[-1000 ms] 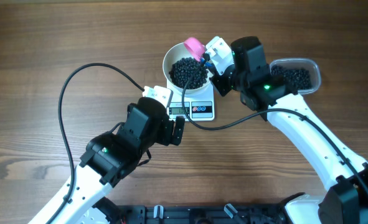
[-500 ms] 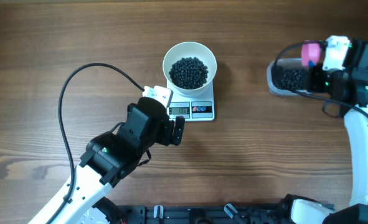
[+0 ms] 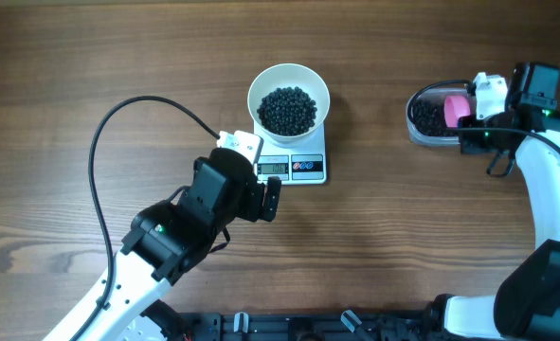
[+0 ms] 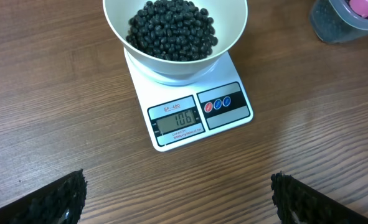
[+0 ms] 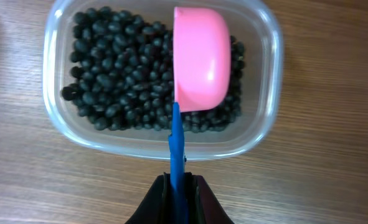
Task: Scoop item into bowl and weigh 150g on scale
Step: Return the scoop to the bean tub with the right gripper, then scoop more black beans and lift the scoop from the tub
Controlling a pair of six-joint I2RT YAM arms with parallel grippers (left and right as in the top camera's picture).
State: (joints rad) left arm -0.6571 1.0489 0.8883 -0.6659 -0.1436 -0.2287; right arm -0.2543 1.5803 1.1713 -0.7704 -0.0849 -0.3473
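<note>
Pink scoop (image 5: 199, 62) over the tub (image 5: 268, 93)
The right gripper (image 5: 177, 186), clamped on the scoop's handle, hangs well right of the scale (image 3: 308, 169); the left gripper (image 4: 177, 199) gapes empty just before it, beans (image 3: 287, 109) in the bowl (image 3: 253, 95) atop.

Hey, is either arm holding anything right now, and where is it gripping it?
The right gripper holds the pink scoop by the end of its blue handle, over the clear tub. The left gripper is open and empty.
</note>
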